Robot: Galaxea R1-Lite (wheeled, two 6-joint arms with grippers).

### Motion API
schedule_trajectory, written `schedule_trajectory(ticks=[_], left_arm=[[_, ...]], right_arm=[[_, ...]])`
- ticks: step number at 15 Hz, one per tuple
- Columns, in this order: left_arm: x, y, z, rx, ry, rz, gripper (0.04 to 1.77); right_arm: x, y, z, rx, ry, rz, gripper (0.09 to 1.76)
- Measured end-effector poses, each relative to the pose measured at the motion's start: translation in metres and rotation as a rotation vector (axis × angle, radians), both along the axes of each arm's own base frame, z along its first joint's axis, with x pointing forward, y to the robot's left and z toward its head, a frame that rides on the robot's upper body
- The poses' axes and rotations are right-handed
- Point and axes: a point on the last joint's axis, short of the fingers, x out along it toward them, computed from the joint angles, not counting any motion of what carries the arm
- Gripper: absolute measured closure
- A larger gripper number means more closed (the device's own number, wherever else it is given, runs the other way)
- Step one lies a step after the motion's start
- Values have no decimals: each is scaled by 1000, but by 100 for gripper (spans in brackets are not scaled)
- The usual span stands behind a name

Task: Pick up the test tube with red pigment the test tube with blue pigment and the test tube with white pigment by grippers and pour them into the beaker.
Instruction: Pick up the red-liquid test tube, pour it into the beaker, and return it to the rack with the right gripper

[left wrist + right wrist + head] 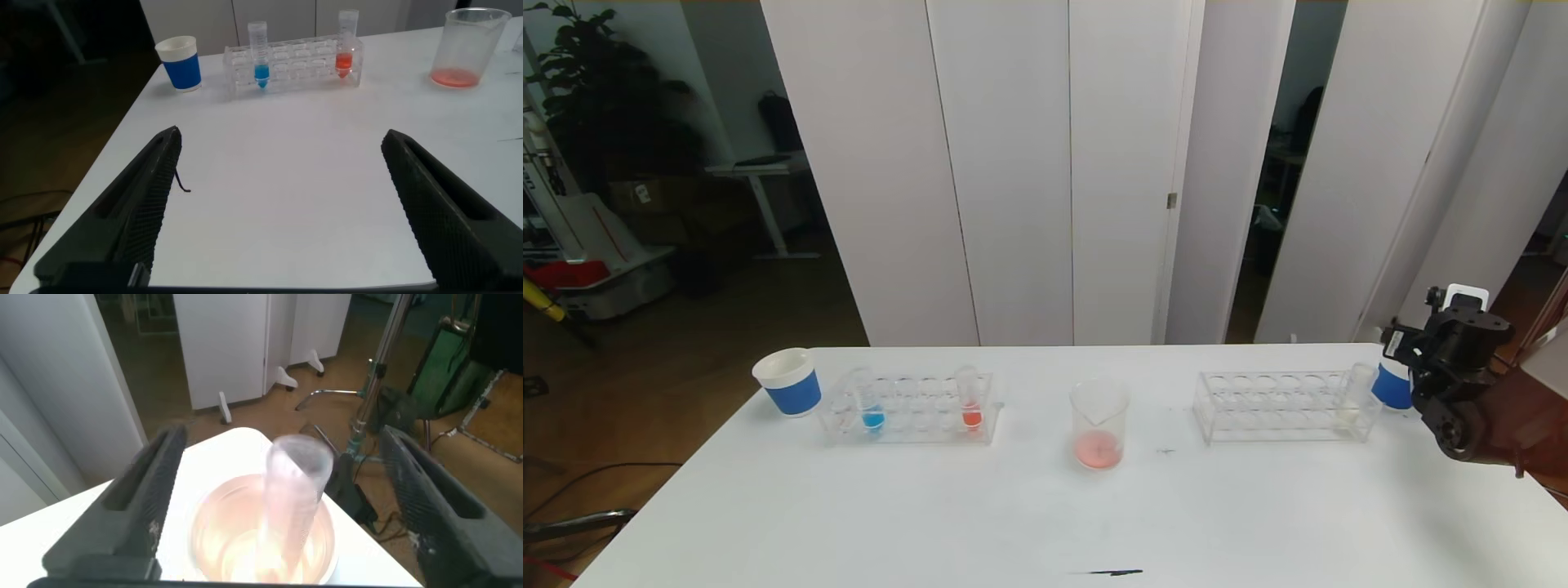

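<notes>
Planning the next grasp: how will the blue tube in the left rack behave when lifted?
Blue tube looks like smooth clear material, so probably slippery between the fingers. It holds only a little liquid at the bottom, so likely light. Cone-bottomed: out of the rack, it would likely roll.

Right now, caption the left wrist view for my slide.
Open left gripper hovers over table, facing blue tube, red tube, beaker.

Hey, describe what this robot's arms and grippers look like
The right gripper and left gripper each have two long, tapered dark grey fingers with ribbed inner pads. In the head view the right arm's wrist is blocky black, with a small white part on top.
</notes>
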Motion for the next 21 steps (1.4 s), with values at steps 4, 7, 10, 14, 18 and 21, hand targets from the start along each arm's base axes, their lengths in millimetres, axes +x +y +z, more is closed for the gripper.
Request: schedule_trajectory(ticks=[4,7,10,14,18,21], left_arm=[[0,0,0,0,0,0,6],[0,0,0,0,0,0,6],[0,0,0,0,0,0,6],[0,0,0,0,0,0,6],[0,0,0,0,0,0,6],[0,0,0,0,0,0,6]], right_arm=[[0,0,0,-1,-3,0,10],[0,0,0,0,-3,-1,10],[0,1,2,-1,-8,1,10],[-3,10,21,-8,-42,23,10],[-20,54,59,-12,-88,118,10],[-45,94,90,-20,-120,196,10]])
